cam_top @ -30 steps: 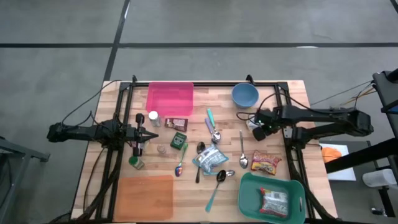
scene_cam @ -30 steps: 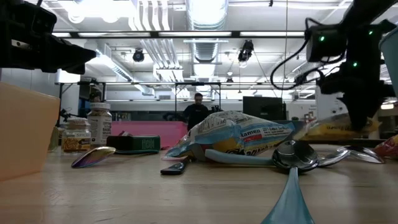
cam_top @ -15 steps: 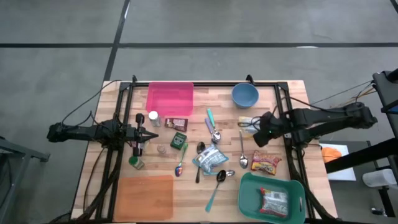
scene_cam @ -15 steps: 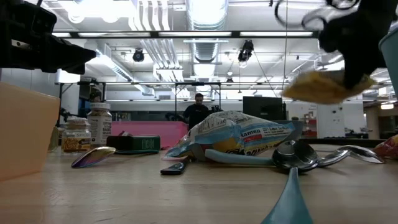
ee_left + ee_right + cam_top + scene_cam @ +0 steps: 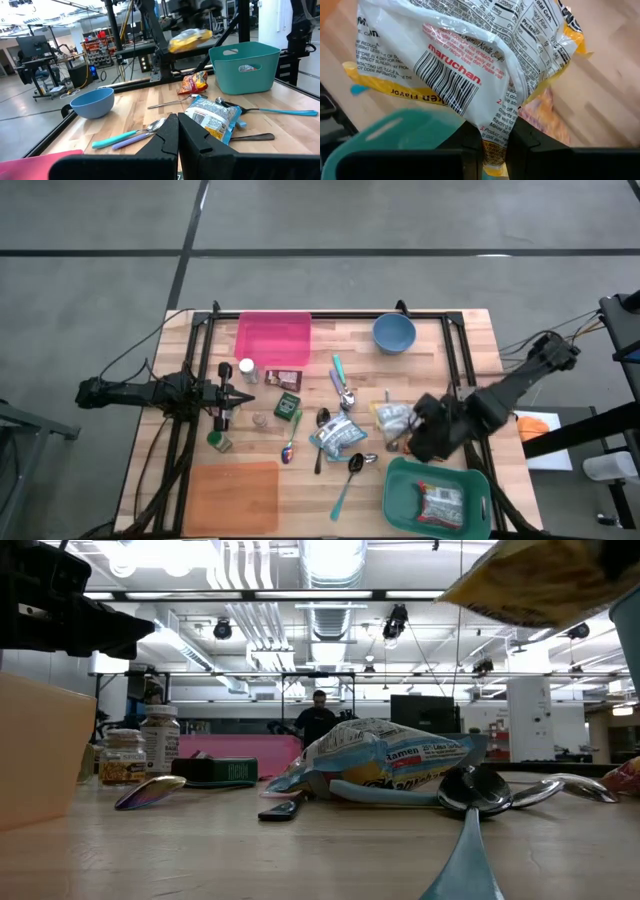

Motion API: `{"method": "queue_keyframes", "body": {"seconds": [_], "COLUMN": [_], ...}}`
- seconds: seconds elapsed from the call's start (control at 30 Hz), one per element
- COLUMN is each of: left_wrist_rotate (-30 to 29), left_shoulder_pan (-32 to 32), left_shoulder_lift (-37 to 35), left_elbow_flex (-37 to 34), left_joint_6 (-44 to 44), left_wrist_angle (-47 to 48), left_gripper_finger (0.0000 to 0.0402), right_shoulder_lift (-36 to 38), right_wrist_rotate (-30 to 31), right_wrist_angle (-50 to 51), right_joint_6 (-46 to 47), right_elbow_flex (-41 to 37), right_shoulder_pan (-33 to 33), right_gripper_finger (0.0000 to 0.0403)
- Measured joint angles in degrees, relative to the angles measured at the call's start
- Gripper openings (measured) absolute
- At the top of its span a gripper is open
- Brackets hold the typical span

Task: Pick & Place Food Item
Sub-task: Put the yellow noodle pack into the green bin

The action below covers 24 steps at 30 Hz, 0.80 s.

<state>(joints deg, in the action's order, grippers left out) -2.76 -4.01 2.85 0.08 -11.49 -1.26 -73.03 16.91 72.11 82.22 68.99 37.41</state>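
Note:
My right gripper (image 5: 412, 430) is shut on a yellow-and-white ramen packet (image 5: 391, 418) and holds it high over the table, just beyond the teal basket (image 5: 475, 485). The packet also shows in the right wrist view (image 5: 470, 55), at the low view's top right (image 5: 540, 585) and in the left wrist view (image 5: 190, 40). The basket holds another packet (image 5: 440, 505). A blue ramen packet (image 5: 340, 435) lies flat among spoons. A red packet (image 5: 194, 82) lies near the basket. My left gripper (image 5: 240, 393) waits at the table's left, shut and empty. My right gripper pinches the packet's end seam (image 5: 495, 131) between its two fingers (image 5: 470, 146). The fingers slant steeply down from above. The packet is lifted clear of the table and sticks out past the fingertips toward the table's left, its barcode side facing the wrist.
A blue bowl (image 5: 394, 333) and a pink tray (image 5: 273, 338) sit at the far edge. An orange board (image 5: 232, 495) lies at the near left. Jars (image 5: 247, 368) and small boxes (image 5: 288, 405) stand left of centre. Several spoons (image 5: 347, 480) lie around the blue packet.
My right gripper has swung from beside the blue bowl toward the table's near edge and the teal basket. It has risen and rolled on the way. The yellow packet, low over the table a second ago, is now carried high and clear.

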Motion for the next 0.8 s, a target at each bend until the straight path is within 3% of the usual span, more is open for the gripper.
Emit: {"method": "queue_keyframes", "body": {"seconds": [0.33,0.57,0.8], "left_wrist_rotate": [0.0,0.0,0.0], "left_shoulder_pan": [0.0,0.0,0.0], "left_shoulder_lift": [0.0,0.02,0.01], "left_elbow_flex": [0.0,0.0,0.0], "left_joint_6": [0.01,0.0,0.0], "left_wrist_angle": [-0.01,0.0,0.0], "left_gripper_finger": [0.0,0.0,0.0], "right_shoulder_lift": [-15.88,-23.18,-28.95], "right_wrist_rotate": [-1.31,-4.15,-9.36], "right_wrist_angle": [15.01,15.47,15.29], "right_joint_6": [18.0,28.42,34.48], "right_elbow_flex": [17.44,24.13,26.42], "right_shoulder_pan": [13.52,21.34,24.63], "right_gripper_finger": [0.0044,0.0044,0.0044]}}
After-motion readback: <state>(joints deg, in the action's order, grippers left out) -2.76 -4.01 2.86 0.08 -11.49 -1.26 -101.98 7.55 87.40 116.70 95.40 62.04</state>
